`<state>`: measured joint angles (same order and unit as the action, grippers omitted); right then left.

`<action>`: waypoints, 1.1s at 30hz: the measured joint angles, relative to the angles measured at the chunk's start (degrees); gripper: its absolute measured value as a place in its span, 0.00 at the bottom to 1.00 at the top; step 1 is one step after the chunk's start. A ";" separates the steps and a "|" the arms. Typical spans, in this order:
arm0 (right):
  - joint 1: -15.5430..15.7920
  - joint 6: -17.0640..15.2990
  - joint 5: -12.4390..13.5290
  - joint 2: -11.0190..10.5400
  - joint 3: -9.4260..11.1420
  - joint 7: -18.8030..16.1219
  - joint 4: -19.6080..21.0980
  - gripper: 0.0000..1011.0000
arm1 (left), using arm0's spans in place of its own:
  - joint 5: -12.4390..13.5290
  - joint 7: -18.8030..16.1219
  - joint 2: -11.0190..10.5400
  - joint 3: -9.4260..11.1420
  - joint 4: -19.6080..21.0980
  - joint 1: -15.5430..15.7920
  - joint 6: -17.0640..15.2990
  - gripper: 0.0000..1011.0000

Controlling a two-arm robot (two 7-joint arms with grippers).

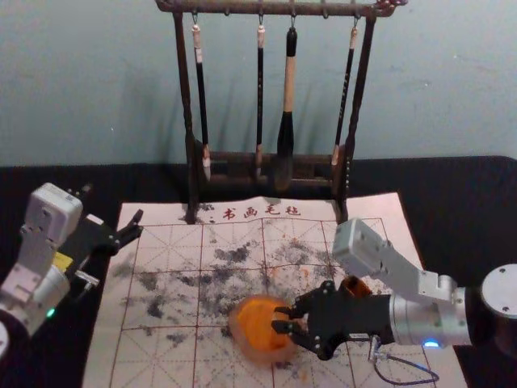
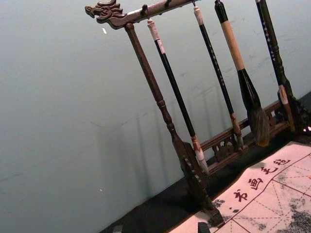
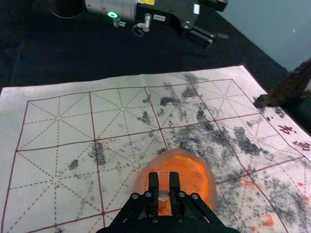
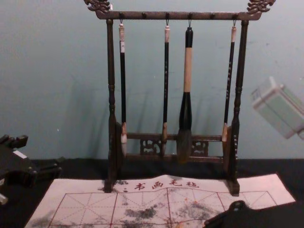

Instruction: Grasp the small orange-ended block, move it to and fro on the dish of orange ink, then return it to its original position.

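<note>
Block [image 3: 164,180] — partly hidden in right pincer [image 1: 276,318], over dish [image 3: 212,183]; left pincer [image 1: 138,224] near mat [image 1: 101,356].

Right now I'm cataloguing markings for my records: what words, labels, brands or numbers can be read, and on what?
"书画毛毡": in red on the mat.
Second brush and fourth brush from the left: handle characters too small to read.
Leftmost brush: white label, too small to read.
Left arm, right gripper: labels, too small to read.
</note>
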<state>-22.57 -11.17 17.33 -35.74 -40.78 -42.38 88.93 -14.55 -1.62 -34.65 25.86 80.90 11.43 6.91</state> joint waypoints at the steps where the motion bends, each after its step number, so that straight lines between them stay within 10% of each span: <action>1: -0.06 0.00 -0.06 0.07 -0.12 -0.06 -0.01 0.09 | 0.00 0.00 0.00 0.00 0.00 0.00 0.00 0.99; 33: -4.26 -3.84 -2.17 3.18 -0.71 1.61 -4.11 0.09 | 0.00 0.00 0.00 0.00 0.00 0.00 0.00 0.99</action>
<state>-26.82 -15.01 15.16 -32.55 -41.49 -40.77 84.82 -14.55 -1.62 -34.65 25.86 80.90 11.43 6.91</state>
